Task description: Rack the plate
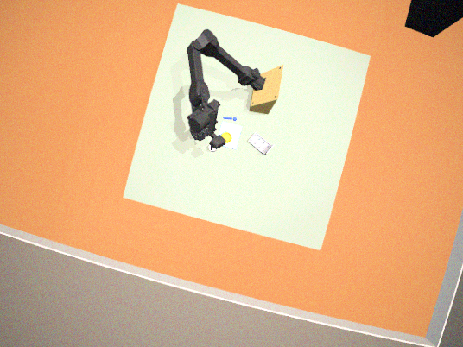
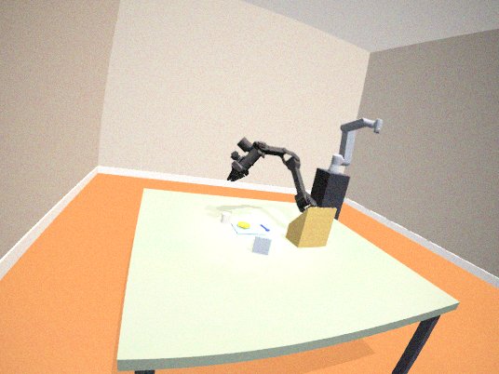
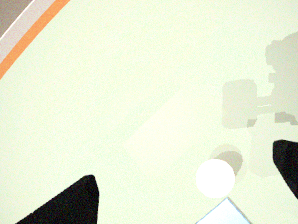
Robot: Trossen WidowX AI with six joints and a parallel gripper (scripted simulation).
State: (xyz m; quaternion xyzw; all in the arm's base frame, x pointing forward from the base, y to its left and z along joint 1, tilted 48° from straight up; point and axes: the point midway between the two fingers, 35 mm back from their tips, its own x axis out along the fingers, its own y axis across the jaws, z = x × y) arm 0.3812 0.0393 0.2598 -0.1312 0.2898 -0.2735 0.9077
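Table (image 2: 195, 298) with plate (image 2: 247, 227), rack (image 2: 262, 245)

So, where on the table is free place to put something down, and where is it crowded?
Bare stretches of the table show in front of the grey rack, toward the near edge, and along the side beyond the white cup. It is crowded around the plate with the yellow item, where the cup, blue utensil, rack and wooden block stand close together.

In the exterior view the open gripper (image 2: 234, 176) hangs high, with free air down to the plate (image 2: 245, 226). A white cup (image 2: 225, 217) stands just left, the dish rack (image 2: 262, 245) lower right, a wooden block (image 2: 311, 226) farther right.
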